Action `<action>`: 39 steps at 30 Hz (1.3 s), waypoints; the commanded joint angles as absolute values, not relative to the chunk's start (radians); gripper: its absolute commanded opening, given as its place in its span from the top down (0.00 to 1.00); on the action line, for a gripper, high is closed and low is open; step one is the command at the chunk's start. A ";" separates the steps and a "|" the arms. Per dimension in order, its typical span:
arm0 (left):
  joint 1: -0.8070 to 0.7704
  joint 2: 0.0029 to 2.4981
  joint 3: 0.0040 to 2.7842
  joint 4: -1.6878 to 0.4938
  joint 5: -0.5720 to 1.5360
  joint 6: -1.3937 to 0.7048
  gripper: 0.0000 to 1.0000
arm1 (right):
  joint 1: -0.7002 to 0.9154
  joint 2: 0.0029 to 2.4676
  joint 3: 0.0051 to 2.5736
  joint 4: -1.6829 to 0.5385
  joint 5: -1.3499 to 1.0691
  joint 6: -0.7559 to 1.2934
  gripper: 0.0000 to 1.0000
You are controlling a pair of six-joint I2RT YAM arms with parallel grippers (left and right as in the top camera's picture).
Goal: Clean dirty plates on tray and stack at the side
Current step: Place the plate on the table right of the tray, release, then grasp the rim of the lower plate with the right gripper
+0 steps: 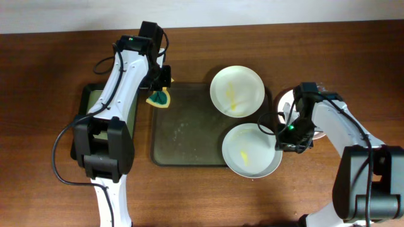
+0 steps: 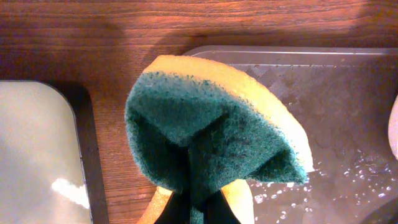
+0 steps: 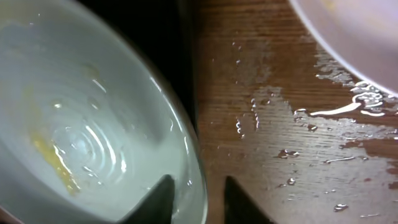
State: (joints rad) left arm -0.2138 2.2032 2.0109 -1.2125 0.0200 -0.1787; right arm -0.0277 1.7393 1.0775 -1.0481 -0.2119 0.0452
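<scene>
The dark tray (image 1: 183,132) lies mid-table. Two white plates sit on its right side: a far one (image 1: 237,90) and a near one (image 1: 251,150), both with yellow smears. A third plate (image 1: 285,101) lies on the table right of the tray, partly under my right arm. My left gripper (image 1: 159,89) is shut on a yellow-and-green sponge (image 1: 159,98) over the tray's far left corner; the left wrist view shows the sponge (image 2: 211,124) folded in the jaws (image 2: 199,214). My right gripper (image 3: 198,186) is open astride the near plate's right rim (image 3: 74,124).
A smaller black-rimmed tray (image 1: 95,107) with a pale green inside lies left of the dark tray, under my left arm. Water drops lie on the wood (image 3: 298,130) beside the near plate and on the dark tray's floor (image 2: 348,155).
</scene>
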 commanded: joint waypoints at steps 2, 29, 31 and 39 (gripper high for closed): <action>-0.220 2.207 2.027 -1.215 0.031 -0.162 1.00 | -0.017 1.727 1.058 -1.042 -0.171 0.041 0.82; -0.154 2.204 2.234 -1.333 0.019 -0.162 1.00 | 0.600 1.789 1.158 -0.549 0.012 0.872 0.96; -0.154 2.204 2.235 -1.333 0.019 -0.162 1.00 | 0.602 1.824 1.158 -0.574 0.007 0.874 0.96; -0.154 2.204 2.235 -1.333 0.019 -0.162 1.00 | 0.601 1.837 1.158 -0.606 -0.098 0.774 0.78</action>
